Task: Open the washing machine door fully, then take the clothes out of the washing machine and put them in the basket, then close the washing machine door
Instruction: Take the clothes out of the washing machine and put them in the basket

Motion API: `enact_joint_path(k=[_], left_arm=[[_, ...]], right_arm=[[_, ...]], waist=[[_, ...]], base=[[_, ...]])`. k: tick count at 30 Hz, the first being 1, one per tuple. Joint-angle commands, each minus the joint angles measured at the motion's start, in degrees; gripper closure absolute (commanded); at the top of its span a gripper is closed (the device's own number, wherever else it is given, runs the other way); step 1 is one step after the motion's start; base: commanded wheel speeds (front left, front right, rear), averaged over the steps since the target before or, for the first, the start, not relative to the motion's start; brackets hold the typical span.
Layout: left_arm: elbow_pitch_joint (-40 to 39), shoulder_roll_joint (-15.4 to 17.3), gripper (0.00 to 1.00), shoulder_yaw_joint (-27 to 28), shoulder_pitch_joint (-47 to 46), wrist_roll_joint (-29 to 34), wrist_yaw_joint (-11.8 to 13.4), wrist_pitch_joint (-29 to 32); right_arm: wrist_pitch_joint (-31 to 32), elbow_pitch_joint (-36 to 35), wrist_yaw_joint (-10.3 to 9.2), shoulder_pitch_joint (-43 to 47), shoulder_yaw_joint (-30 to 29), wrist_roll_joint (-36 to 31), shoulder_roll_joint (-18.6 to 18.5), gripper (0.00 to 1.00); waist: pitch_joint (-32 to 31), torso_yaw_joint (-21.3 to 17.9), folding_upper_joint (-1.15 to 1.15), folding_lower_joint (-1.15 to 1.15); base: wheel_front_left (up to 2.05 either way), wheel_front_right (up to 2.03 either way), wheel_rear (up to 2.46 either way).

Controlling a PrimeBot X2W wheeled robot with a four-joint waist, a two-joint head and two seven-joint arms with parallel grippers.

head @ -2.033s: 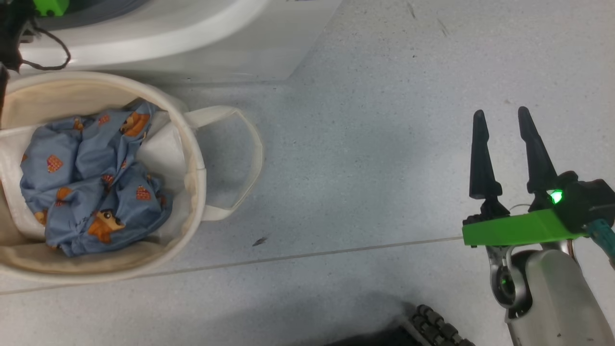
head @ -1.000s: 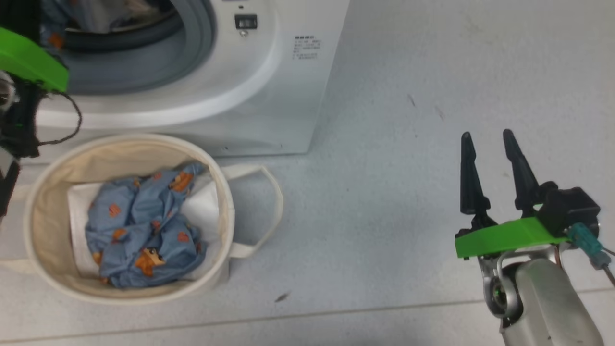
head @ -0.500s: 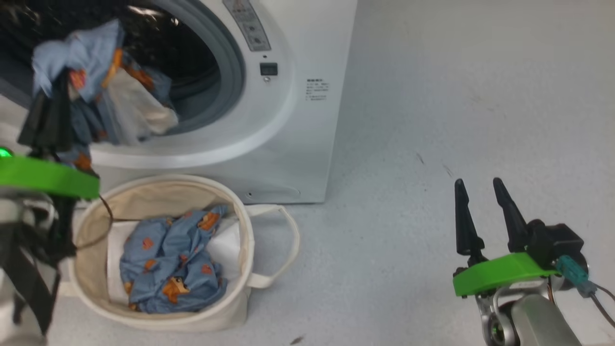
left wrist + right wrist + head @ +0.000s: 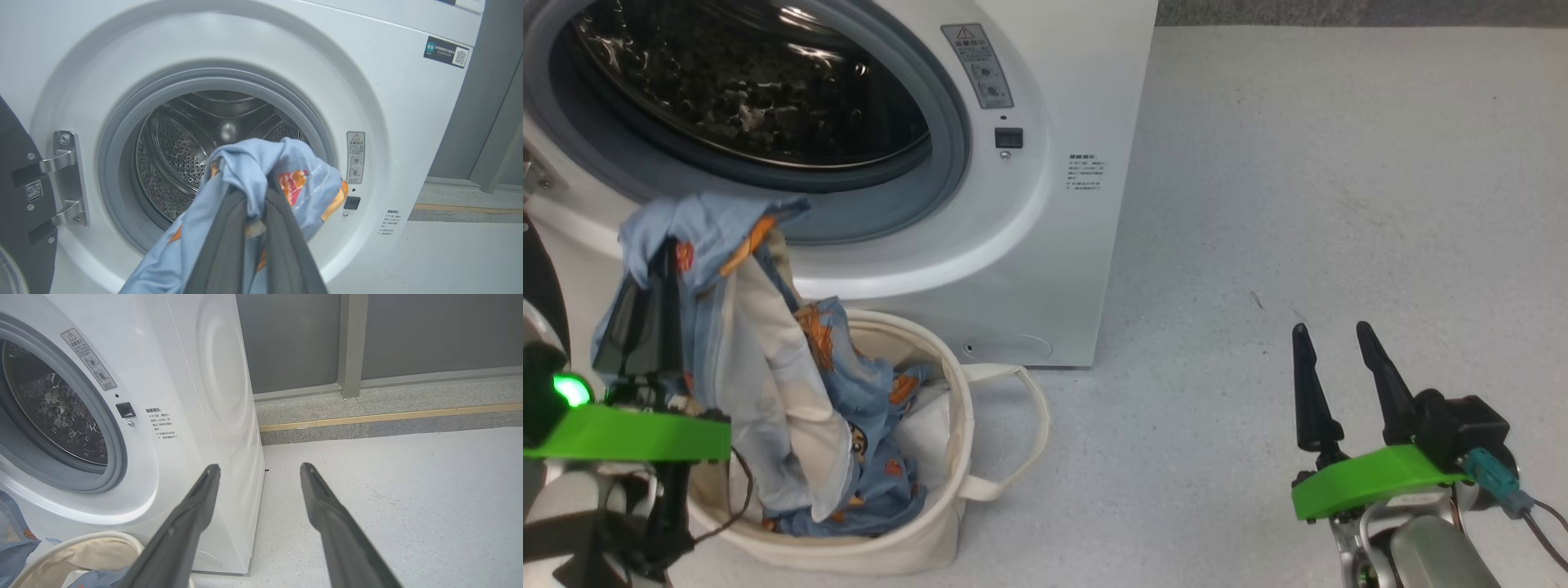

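Clothes [image 4: 768, 367]: head view, 1 garment hangs pinched in the left gripper [image 4: 645, 314], trailing into the basket [image 4: 966, 433] beside the washing machine [image 4: 1062, 261]. Left wrist view, fingers [image 4: 220, 245] clamp fabric. Right wrist view, right gripper [image 4: 260, 467] spread. Unloading step; next, release over the basket.

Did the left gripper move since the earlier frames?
Yes. Judged against the washing machine, the left gripper, shut on the clothes, has risen and now holds them in front of the drum opening, above the basket.
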Motion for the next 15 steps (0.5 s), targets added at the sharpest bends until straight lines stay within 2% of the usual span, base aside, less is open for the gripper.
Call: enact_joint_path(k=[1, 10, 15], left_arm=[[-1.5, 1.5, 1.0, 2.9, -1.5, 0.3, -0.3, -0.3], [4.9, -0.3, 1.0, 3.0, 1.8, -0.3, -0.3, -0.3], [9.8, -0.9, 1.0, 1.0, 0.9, -0.6, -0.3, -0.3]], right_arm=[[-0.7, -1.8, 0.05, -0.4, 1.2, 0.3, -0.6, 0.0], [-0.7, -2.6, 0.05, -1.9, 1.0, 0.0, -0.9, 0.0], [-0.7, -3.2, 0.05, -2.5, 0.4, -0.2, -0.9, 0.0]], waist=[[0.3, -0.1, 0.0, 0.01], [2.4, -1.5, 0.0, 0.01], [4.3, -1.9, 0.0, 0.01]], base=[[0.0, 0.0, 0.0], [0.0, 0.0, 0.0], [0.0, 0.0, 0.0]])
